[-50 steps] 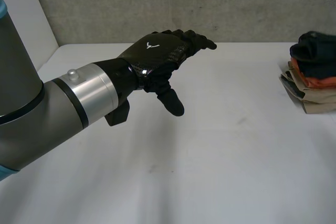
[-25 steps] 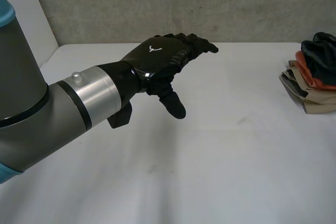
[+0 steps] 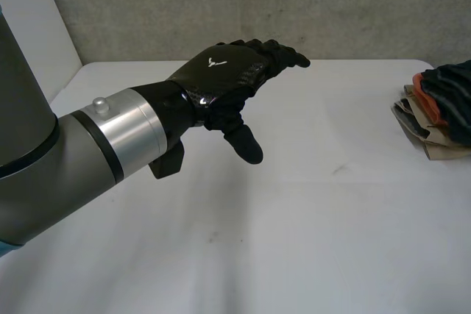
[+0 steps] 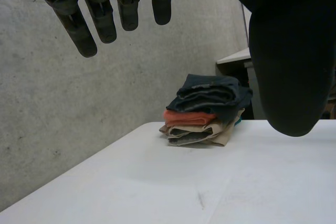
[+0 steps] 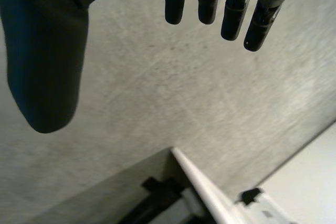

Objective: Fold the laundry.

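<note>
Laundry pile [image 3: 440, 119] sits well apart from the relaxed left robot hand [image 3: 221, 73].

soft, even light from above lies bright on my white table [image 3: 331, 211], a small gleam sits on the back of my left hand [image 3: 221, 73] left of the frame's centre, and up close my right hand [image 5: 47, 45] looks dark against the pale wall [image 5: 157, 98]
</note>
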Controlling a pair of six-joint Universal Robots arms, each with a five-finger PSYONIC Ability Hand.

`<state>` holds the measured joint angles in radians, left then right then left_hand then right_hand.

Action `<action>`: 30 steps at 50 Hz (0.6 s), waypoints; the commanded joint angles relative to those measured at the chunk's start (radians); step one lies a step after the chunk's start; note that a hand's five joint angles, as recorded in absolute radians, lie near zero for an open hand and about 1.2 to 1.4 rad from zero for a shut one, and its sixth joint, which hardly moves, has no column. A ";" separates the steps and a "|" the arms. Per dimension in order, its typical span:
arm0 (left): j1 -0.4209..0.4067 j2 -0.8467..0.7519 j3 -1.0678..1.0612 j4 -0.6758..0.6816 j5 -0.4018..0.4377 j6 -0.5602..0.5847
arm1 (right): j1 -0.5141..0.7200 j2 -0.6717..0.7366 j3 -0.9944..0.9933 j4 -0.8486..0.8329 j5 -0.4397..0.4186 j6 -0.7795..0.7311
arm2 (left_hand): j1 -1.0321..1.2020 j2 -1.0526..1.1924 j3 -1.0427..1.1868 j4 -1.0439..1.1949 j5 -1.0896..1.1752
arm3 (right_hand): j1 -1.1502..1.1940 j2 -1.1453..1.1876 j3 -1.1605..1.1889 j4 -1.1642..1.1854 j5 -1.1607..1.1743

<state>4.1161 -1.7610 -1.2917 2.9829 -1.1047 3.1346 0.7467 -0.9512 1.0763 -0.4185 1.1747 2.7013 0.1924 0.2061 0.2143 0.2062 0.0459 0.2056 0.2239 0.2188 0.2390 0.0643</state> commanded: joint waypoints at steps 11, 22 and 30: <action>0.010 0.028 0.002 0.021 -0.015 0.001 | 0.408 -0.386 0.191 0.018 -0.018 0.144 | 0.015 0.002 -0.007 0.001 -0.013 | -0.031 -0.049 -0.044 -0.064 -0.064; 0.105 0.129 -0.095 0.181 -0.449 0.013 | 0.897 -0.560 0.493 0.029 0.026 0.175 | -0.002 -0.016 -0.024 -0.016 -0.030 | -0.031 -0.049 -0.044 -0.064 -0.064; 0.181 0.136 -0.198 0.205 -0.452 0.015 | 1.066 -0.555 0.594 0.038 0.253 0.172 | -0.005 -0.019 -0.027 -0.019 -0.033 | -0.031 -0.049 -0.044 -0.064 -0.064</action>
<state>4.2433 -1.6292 -1.4132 3.1730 -1.5665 3.1463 1.7212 -1.5166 1.6150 -0.3855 1.2759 2.8779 0.1924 0.2061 0.2143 0.2061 0.0459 0.2056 0.2239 0.2187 0.2390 0.0643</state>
